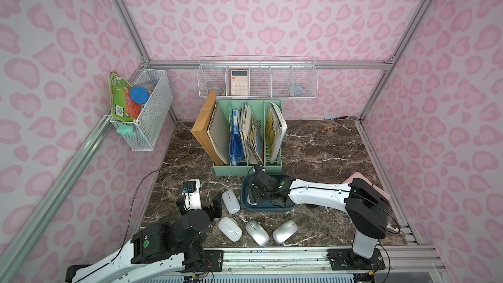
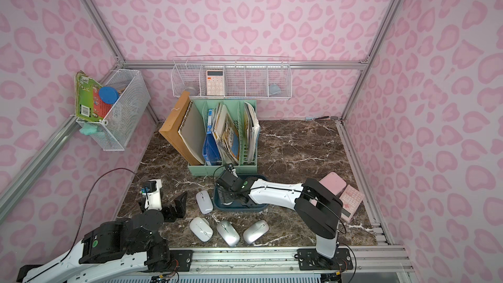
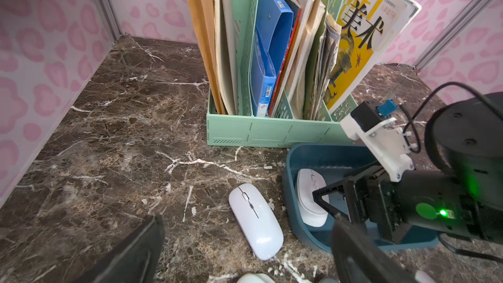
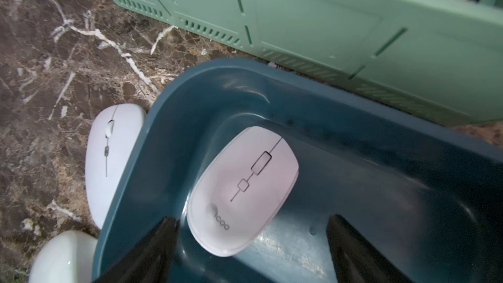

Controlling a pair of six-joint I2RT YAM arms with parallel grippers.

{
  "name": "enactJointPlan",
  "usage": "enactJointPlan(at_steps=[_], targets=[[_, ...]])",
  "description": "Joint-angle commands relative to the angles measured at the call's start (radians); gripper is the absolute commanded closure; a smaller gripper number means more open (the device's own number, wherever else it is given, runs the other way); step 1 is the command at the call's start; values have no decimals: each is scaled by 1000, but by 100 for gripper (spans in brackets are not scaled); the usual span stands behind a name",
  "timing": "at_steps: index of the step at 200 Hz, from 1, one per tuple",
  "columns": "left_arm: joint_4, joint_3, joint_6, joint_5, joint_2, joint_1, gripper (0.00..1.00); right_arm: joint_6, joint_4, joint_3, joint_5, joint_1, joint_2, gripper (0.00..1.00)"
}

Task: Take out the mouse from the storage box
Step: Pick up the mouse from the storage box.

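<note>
teal storage box [image 4: 190, 99] sits just beside the green file holder [image 4: 326, 23], a white mouse [image 4: 242, 189] lying inside; right gripper [image 4: 253, 220] hovers over it, jaws spread, holding nothing. left gripper [image 3: 249, 216] gapes empty too.

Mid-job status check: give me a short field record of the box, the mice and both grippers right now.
storage box: on the table, in front of the file holder
mouse in box: one, white, buttons up
mouse beside the box: white, on the table
front row of mice: three, near the table's front edge
right gripper: open, over the box, fingers either side of the mouse, not gripping
left gripper: open, empty
</note>
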Motion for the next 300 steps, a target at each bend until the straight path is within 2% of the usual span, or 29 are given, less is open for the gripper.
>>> enactJointPlan(at_steps=[1,74,134,197,224,269,300], targets=[[-48,-5,-42,-54,-33,-3,1,41,-98,65,5,3,56,10],[-40,-16,-38,-62,-59,-14,1,87,-201,206,25,4,177,10],[-40,-16,-39,-58,-63,-21,1,150,-274,187,108,10,159,19],[-43,-15,-43,-57,-69,-22,1,142,-301,263,87,31,246,18],[-45,-15,-42,-57,-69,-24,1,141,-296,250,94,30,239,23],[-43,-15,-41,-58,-68,-24,1,134,-275,229,104,32,209,41],[-44,-16,-40,-59,-67,-25,1,131,-275,217,121,33,183,43]])
